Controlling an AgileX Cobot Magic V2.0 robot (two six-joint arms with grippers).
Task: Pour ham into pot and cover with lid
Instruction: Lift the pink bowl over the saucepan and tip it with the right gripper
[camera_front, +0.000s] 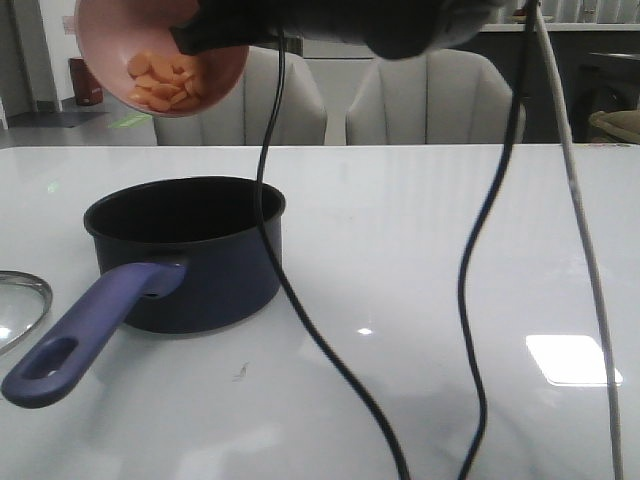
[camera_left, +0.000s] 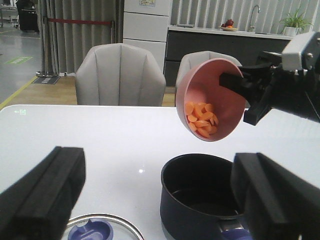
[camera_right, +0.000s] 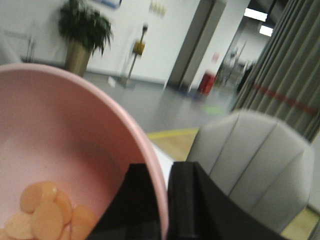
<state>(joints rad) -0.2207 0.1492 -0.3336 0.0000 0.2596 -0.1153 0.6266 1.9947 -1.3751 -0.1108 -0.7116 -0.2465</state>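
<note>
The front camera looks low across the table (camera_front: 420, 250); both wrist cameras see the pink bowl (camera_left: 220, 90) too

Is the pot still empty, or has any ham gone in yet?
Empty. The left wrist view shows the pot with a bare dark bottom; the ham sits in the tilted pink bowl held above it by the right gripper.

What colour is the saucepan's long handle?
Blue-purple, on the round dark navy saucepan's long handle; the front view shows it best.
</note>
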